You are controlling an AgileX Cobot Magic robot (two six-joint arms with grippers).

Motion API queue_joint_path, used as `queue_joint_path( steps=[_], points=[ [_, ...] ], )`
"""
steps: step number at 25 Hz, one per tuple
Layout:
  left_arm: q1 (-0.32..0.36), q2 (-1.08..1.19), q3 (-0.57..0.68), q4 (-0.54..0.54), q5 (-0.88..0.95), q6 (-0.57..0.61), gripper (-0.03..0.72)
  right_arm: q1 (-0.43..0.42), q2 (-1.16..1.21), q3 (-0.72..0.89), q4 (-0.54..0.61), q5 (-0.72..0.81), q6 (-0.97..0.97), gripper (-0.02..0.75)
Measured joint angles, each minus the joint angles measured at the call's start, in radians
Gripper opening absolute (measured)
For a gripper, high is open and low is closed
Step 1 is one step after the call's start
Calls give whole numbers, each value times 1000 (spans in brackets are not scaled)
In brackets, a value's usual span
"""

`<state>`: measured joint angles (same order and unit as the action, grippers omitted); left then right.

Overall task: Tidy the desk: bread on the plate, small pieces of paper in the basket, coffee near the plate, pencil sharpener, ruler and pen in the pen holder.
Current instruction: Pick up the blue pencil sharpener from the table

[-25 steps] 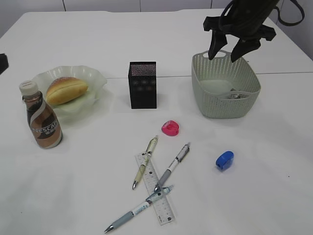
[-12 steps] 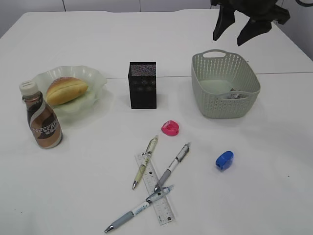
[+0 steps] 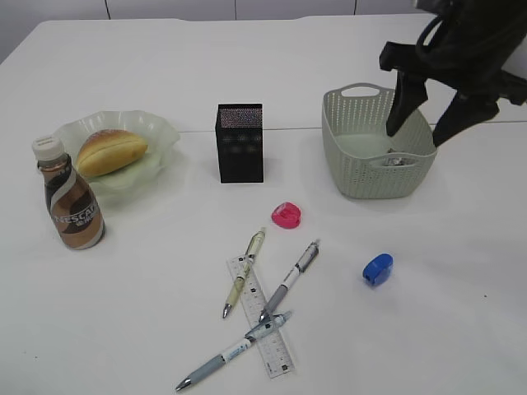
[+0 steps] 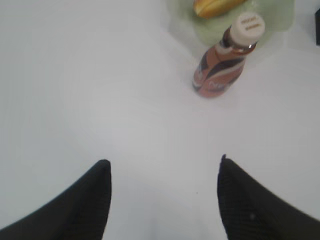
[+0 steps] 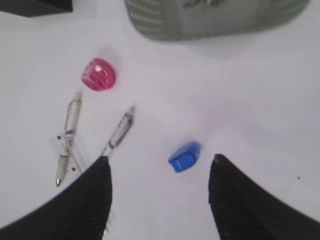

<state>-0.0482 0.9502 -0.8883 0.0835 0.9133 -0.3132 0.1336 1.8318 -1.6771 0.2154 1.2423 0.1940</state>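
The bread [image 3: 113, 151] lies on the pale-green plate [image 3: 159, 130], with the coffee [image 3: 72, 202] standing just in front of it. The black pen holder [image 3: 240, 142] stands mid-desk. Three pens [image 3: 244, 271] [image 3: 290, 280] [image 3: 232, 351] cross the clear ruler [image 3: 265, 325]. A pink pencil sharpener [image 3: 287, 216] and a blue one [image 3: 378, 269] lie apart. Small paper bits [image 3: 397, 160] rest in the basket [image 3: 362, 177]. My right gripper [image 3: 428, 123] hangs open over the basket's right side; its wrist view shows the blue sharpener [image 5: 185, 156] below the gripper [image 5: 160, 165]. My left gripper [image 4: 162, 167] is open over bare desk.
In the left wrist view the coffee [image 4: 222, 60] stands ahead and to the right, with the bread [image 4: 215, 6] and plate [image 4: 280, 20] behind it. The right wrist view also holds the pink sharpener [image 5: 99, 74], two pens [image 5: 70, 120] [image 5: 119, 132] and the basket wall [image 5: 210, 17].
My right gripper rose away from the basket's far rim, then came down and to the right over its right side. A dark part at the left edge has left the exterior view.
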Motion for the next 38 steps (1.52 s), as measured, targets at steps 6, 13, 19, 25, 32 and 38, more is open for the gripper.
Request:
queue_joint_path(
  steps=[6, 13, 19, 25, 32, 38],
  points=[
    [0, 84, -48, -25, 159, 35, 486, 33, -88, 234, 0, -4, 31, 452],
    [0, 131, -48, -56, 198, 63, 456, 139, -106, 412, 0, -158, 181, 452],
    [0, 131, -49, -60, 225, 72, 441, 159, -50, 415, -4, -297, 400, 452],
    [0, 131, -51, -61, 244, 79, 438, 159, 35, 421, -1, -286, 548, 452],
    [0, 131, -51, -61, 250, 100, 433, 159, 49, 421, 9, -289, 584, 452],
    [0, 131, -51, -61, 252, 101, 423, 159, 56, 421, -42, -311, 699, 452]
  ],
)
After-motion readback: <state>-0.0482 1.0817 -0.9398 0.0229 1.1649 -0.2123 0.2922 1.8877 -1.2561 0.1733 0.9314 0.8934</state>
